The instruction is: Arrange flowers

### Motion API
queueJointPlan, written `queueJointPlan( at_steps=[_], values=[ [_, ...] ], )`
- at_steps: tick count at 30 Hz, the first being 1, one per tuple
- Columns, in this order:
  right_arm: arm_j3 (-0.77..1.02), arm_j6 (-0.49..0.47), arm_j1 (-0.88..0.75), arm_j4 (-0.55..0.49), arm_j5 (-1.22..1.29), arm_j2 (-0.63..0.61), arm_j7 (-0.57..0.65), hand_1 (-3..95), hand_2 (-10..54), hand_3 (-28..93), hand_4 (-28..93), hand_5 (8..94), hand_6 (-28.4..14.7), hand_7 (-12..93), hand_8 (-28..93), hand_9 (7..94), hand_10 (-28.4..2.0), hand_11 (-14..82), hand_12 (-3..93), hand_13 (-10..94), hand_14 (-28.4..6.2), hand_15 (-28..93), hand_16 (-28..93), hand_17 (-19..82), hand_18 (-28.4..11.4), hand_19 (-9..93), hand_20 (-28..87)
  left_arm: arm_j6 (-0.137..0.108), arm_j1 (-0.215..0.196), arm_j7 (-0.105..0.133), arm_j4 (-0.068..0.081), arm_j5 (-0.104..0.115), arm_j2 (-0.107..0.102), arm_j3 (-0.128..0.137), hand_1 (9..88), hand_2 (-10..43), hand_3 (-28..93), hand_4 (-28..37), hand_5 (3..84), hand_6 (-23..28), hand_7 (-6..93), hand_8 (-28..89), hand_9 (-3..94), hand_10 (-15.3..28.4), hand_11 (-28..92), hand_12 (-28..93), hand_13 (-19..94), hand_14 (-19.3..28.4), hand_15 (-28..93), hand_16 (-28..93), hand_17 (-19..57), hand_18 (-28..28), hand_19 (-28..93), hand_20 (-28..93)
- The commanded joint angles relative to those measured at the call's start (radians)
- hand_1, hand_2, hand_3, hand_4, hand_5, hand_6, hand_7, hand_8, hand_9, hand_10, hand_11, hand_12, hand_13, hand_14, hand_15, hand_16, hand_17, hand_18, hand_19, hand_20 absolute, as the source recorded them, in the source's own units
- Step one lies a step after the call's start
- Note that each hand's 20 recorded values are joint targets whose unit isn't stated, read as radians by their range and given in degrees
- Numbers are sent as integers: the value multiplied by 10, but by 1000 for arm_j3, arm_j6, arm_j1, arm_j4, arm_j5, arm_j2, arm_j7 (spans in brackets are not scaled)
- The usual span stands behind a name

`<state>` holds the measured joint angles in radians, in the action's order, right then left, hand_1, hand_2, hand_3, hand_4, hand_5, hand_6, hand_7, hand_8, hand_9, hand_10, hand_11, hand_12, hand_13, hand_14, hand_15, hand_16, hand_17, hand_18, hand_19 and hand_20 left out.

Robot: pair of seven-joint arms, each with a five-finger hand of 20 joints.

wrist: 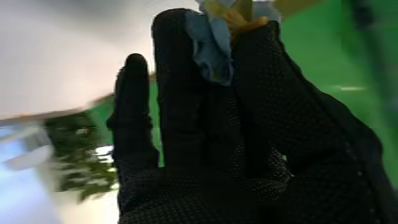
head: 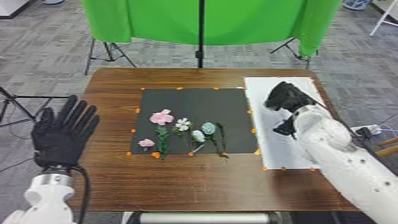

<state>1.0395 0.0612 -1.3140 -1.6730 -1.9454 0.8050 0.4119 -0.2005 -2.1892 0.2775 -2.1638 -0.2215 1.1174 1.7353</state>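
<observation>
Right hand (head: 286, 97): located above the white sheet (head: 275, 152), thumb and fingers clamped on a blue-petalled flower (wrist: 210, 52), which sits between the fingertips; left hand (head: 60, 136): digits straight, positioned beside the black mat (head: 191, 96) bearing other flowers (head: 162, 117)

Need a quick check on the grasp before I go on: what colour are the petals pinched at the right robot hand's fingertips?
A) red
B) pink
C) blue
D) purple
C: the right wrist view shows blue petals pinched at the fingertips of the right robot hand.
</observation>
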Motion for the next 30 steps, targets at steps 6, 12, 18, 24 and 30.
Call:
queueJointPlan(
  at_steps=[6, 12, 18, 24, 30],
  values=[
    [-46, -116, -117, -108, -38, 42, -119, 562, -47, 658, -283, 711, 8, 294, -43, 722, -103, 136, 249, 628, -65, 306, 331, 226, -170, 627, 311, 26, -7, -34, 13, 15, 19, -5, 221, 142, 761, -283, 423, 72, 72, -71, 345, 123, 124, 114, 250, 135, 214, -16, -37, 114, 190, 130],
    [-8, -88, -177, -177, -3, 35, -97, 465, -92, 774, -283, 621, -6, 202, -133, 621, -124, 174, 158, 586, -90, 379, 201, 219, -177, 653, 297, 48, -1, -43, 17, 4, 13, 0, 221, 141, 760, -283, 420, 72, 70, -71, 345, 126, 123, 115, 248, 135, 213, -15, -38, 114, 190, 130],
    [13, -72, -193, -230, 16, 47, -94, 407, -95, 759, -283, 592, -21, 191, -141, 580, -140, 158, 152, 560, -104, 398, 192, 214, -186, 683, 312, 31, -10, -32, 13, 9, 13, 6, 227, 135, 760, -283, 418, 72, 69, -70, 344, 127, 120, 116, 246, 134, 206, -13, -39, 115, 187, 128],
    [78, -47, -228, -275, 39, 69, -81, 353, -94, 747, -283, 548, -38, 167, -128, 535, -154, 141, 148, 523, -122, 390, 176, 208, -190, 671, 302, 32, -9, -24, 15, 7, 7, 2, 229, 134, 759, -283, 418, 72, 69, -70, 344, 126, 121, 117, 246, 135, 204, -11, -39, 116, 186, 128],
    [246, 72, -309, -302, 259, 112, -100, 269, -11, 769, -283, 479, -54, 138, -112, 376, -160, 81, 124, 321, -168, 139, 176, 124, -173, 494, 182, 77, 1, -10, 26, 5, 2, -3, 215, 134, 758, -283, 403, 66, 55, -70, 328, 119, 94, 106, 231, 105, 141, -26, -36, 110, 165, 120]
  ],
)
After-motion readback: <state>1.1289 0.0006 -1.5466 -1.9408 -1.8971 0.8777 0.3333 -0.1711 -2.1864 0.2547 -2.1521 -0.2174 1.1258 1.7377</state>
